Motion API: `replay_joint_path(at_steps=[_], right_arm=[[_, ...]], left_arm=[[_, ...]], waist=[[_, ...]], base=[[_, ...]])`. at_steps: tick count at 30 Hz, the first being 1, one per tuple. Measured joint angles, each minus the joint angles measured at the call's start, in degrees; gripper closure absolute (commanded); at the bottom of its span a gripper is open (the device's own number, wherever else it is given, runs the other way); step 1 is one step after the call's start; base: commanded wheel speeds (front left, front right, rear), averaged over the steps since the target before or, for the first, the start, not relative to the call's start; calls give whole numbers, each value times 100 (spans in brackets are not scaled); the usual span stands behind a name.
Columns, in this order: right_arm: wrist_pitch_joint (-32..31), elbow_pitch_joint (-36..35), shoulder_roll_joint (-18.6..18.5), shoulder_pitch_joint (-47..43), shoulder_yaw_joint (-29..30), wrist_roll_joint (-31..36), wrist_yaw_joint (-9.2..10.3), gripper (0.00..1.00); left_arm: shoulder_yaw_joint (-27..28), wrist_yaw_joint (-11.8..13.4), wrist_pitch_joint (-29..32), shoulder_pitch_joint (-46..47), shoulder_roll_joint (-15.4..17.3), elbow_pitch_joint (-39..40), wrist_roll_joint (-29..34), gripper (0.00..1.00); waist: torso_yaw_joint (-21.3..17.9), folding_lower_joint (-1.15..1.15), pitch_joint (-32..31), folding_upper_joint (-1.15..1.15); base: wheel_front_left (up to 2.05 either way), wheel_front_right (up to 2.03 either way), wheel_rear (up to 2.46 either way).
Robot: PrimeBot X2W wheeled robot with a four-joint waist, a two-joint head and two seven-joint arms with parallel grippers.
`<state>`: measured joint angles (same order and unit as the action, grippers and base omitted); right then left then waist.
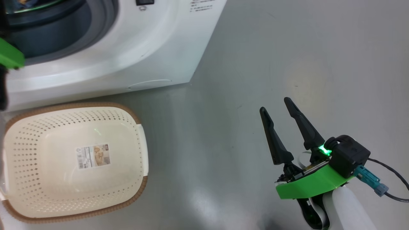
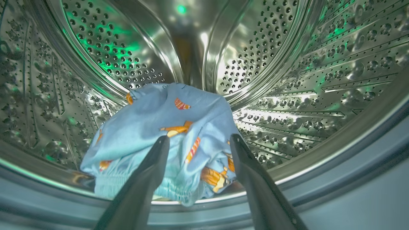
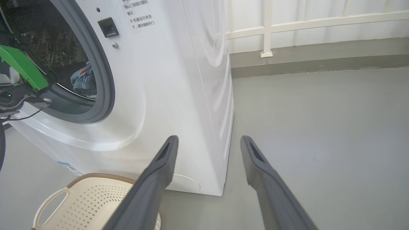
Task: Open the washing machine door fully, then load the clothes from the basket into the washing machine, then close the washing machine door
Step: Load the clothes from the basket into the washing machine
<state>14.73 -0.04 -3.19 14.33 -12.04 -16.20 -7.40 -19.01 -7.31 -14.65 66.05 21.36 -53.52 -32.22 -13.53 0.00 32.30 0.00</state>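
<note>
The washing machine stands at the top left, its mouth uncovered; the washing machine door is out of view. In the left wrist view the clothes, light blue fabric with orange prints, lie at the front of the steel drum. My left gripper is open just before them, gripping nothing. The right wrist view shows the clothes through the opening. On the floor before the machine sits the basket, empty but for its paper label. My right gripper hovers open over the floor to the right.
Grey floor spreads wide to the right of the machine. A white railing and low wall run behind it. The machine's small round flap sits low on its front. A dark cable trails from my right wrist.
</note>
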Motion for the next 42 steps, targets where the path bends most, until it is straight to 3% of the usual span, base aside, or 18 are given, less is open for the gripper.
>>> replay_joint_path(at_steps=[8, 24, 42], right_arm=[[0, 62, -8, -4, 33, 56, 0, 0], [0, 180, -444, -508, 344, -13, 0, 0], [0, 260, -828, -1319, 550, -261, 0, 0]], left_arm=[[286, 0, 0, -798, -110, 590, 59, 0], [1213, 0, 1, -2850, -739, 1713, 657, 0], [1734, 0, 1, -4824, -994, 2665, 1207, 0]], waist=[[120, 0, -175, 0], [426, 0, -1016, 0], [750, 0, -2122, 0]], base=[[0, 0, 0], [0, 0, 0], [0, 0, 0]])
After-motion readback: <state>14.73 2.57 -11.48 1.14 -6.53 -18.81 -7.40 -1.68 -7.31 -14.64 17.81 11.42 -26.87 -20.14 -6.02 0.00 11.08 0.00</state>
